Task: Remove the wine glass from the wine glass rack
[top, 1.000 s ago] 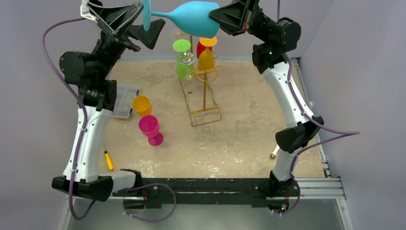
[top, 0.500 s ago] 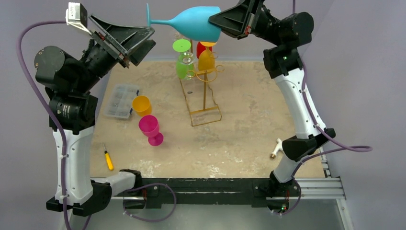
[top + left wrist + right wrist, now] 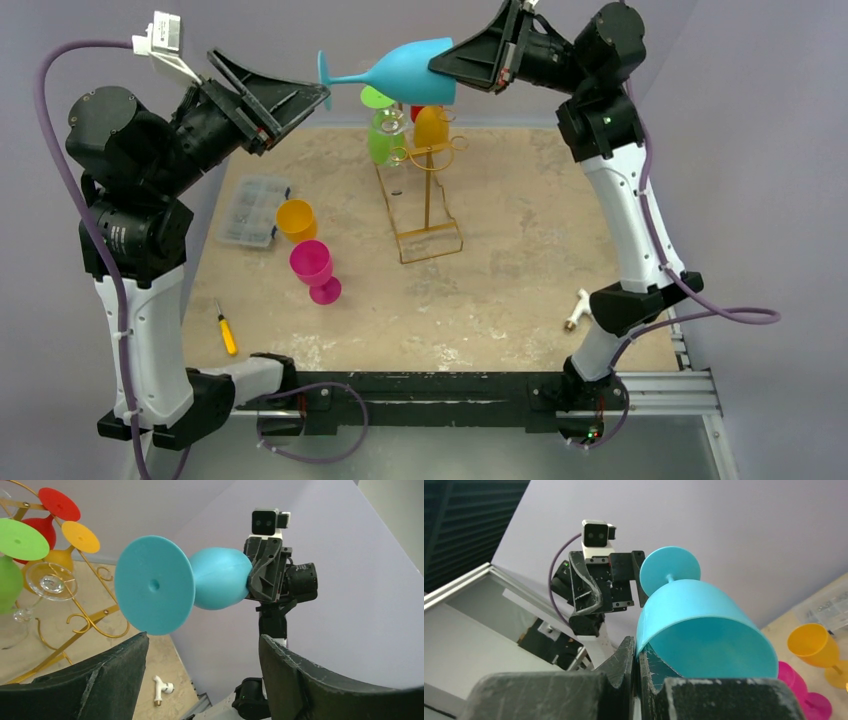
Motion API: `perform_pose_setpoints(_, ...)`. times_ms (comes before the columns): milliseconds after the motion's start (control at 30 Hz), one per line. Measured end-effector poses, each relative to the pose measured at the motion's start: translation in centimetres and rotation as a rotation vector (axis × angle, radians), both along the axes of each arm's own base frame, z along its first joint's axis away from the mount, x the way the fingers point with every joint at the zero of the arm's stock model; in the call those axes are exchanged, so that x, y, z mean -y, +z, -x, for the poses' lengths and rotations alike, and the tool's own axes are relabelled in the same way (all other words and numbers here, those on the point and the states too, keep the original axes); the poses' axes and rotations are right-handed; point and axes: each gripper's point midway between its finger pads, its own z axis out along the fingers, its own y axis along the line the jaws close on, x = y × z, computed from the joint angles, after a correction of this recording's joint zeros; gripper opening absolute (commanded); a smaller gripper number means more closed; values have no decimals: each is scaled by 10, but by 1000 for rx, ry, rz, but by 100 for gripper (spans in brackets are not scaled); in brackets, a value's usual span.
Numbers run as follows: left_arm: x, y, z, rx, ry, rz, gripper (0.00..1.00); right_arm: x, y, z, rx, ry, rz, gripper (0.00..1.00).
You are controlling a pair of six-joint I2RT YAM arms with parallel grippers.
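We see the blue wine glass (image 3: pixel 405 72) sideways in mid-air, off & above the gold rack (image 3: pixel 427 200) on the tabletop (image 3: pixel 520 250). R jaws clamp its bowl rim. L jaws stand wide, glass foot just in front, not gripped. Other glasses (image 3: pixel 383 140) hang on rack.

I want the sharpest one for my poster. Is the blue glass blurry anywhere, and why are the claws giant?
Top view: the blue wine glass is crisp, light soft and even. Left wrist view: its foot is sharp; the left gripper's fingers loom large, being right at the lens. Right wrist view: same for the right gripper's fingers.
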Motion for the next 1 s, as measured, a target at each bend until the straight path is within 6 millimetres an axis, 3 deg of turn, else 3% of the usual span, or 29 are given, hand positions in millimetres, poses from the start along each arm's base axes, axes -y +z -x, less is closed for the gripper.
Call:
perform_pose_setpoints(200, -2, -11, -4, -17, 14, -44, 75, 20, -15, -10, 22, -94, 93, 0)
perform_pose_setpoints(467, -2, -17, -5, -21, 18, -70, 75, 87, -35, -60, 8, -432, 226, 0)
perform_pose_setpoints(600, -3, -19, -5, -18, 19, -85, 75, 115, -47, -75, -5, -589, 302, 0)
perform_pose_setpoints(1000, -2, -28, -12, -34, 15, -113, 73, 192, -96, -79, -56, -1002, 638, 0)
